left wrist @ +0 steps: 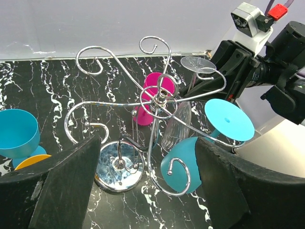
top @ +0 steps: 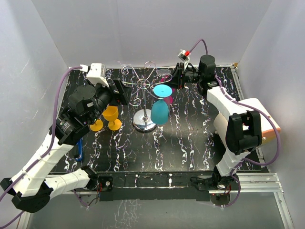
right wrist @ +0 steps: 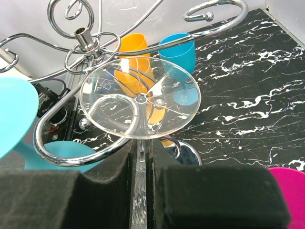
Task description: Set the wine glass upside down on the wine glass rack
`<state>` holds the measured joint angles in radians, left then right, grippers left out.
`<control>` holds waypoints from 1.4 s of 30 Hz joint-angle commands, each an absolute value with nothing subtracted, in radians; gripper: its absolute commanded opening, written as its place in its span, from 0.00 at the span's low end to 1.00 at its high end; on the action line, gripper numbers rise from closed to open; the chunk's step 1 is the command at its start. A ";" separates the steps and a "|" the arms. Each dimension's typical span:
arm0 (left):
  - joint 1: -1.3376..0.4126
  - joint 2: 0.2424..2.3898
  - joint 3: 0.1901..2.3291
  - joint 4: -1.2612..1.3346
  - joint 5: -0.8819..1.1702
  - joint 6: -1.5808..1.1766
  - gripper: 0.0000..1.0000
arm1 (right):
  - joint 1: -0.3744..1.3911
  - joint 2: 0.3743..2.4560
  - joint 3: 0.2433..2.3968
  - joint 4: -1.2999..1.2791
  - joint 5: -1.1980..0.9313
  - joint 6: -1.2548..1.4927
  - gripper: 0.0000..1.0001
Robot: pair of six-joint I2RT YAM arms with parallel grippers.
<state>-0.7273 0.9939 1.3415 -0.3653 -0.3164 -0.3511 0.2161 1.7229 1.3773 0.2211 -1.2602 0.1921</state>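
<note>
Right wrist view is showing my right gripper [right wrist: 140,164] pinching the upside-down wine glass [right wrist: 143,98] by its stem, foot above a curled arm of the rack [right wrist: 81,34]. I'm aiming to centre the stem in that curl before letting go. My left gripper [left wrist: 147,186] is hanging wide open, empty.

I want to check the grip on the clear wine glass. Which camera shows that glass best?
Right wrist: the clear wine glass fills the frame, foot up, stem pinched in the right tool. Left wrist shows it smaller, at the wine glass rack; top external barely shows it.
</note>
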 commanded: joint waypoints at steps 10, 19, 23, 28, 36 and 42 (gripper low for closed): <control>-0.722 0.985 1.371 -0.344 -0.288 -0.341 0.79 | 0.228 1.652 1.305 0.620 -1.280 0.459 0.00; -0.723 0.986 1.371 -0.349 -0.287 -0.341 0.79 | 0.251 1.669 1.329 0.568 -1.248 0.406 0.00; -0.722 0.987 1.370 -0.350 -0.285 -0.341 0.79 | 0.266 1.660 1.320 0.513 -1.207 0.350 0.00; -0.722 0.998 1.370 -0.348 -0.270 -0.341 0.79 | 0.268 1.635 1.281 0.530 -1.161 0.344 0.00; -0.722 1.024 1.358 -0.337 -0.257 -0.345 0.79 | 0.268 1.592 1.233 0.559 -1.166 0.348 0.00; -0.723 1.041 1.341 -0.327 -0.261 -0.356 0.79 | 0.270 1.553 1.175 0.638 -1.176 0.398 0.00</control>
<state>-0.7273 1.0412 1.3415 -0.3515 -0.2684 -0.3519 0.2607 1.6234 1.1900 0.5053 -1.1702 0.3672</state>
